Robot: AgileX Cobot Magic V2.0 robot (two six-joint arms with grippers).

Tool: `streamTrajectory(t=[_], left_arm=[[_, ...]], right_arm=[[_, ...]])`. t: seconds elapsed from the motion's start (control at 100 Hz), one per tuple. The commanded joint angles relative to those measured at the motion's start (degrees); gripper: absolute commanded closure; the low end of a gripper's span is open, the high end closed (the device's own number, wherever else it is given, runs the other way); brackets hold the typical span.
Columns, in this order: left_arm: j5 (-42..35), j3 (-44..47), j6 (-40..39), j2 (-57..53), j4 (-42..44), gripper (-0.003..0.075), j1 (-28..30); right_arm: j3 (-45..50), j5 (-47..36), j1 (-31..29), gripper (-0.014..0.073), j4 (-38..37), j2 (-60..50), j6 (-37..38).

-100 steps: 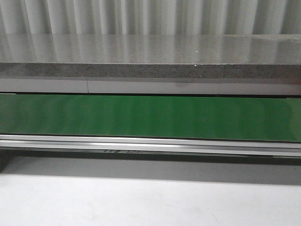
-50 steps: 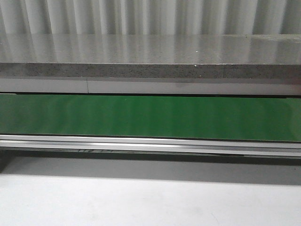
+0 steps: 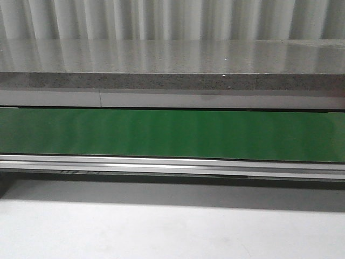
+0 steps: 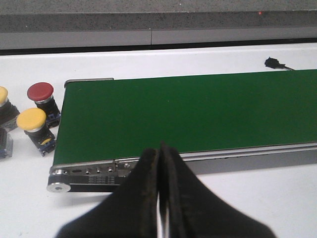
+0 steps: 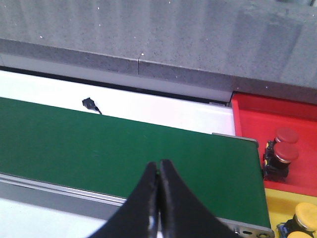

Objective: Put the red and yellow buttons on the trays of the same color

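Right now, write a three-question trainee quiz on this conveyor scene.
1. True or false: the left claw is open.
2. Which tray holds the two red buttons? A) red tray B) yellow tray C) green belt
3. Fill in: in the left wrist view, the lone red button stands off the belt's end beside a ____ button.

Key: 1 false; 2 A; 3 yellow.

Yellow button (image 4: 2, 95) cut by frame edge, yellow tray (image 5: 277, 208) mostly cropped
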Motion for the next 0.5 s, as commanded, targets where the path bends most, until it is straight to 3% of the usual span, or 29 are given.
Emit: streamTrajectory(t=[0.0,0.32,0.49], left_arm=[[-4.2,-1.6,0.1,0.2,-0.5,0.0741,-0.5],[-4.2,-1.6,0.1,0.2,-0.5,0.0741,-0.5],[-9.9,-1.1,-0.3,1.2,1.0,0.0741,-0.5]], right_arm=[[-1.2,-1.6,0.0,0.0659,0.7,-3.6,-0.5],[-0.7,3.3,0.0,0.0659,1.0,-9.9,-0.5],[-0.7,3.3,0.0,0.0659,1.0,-9.9,-0.5]])
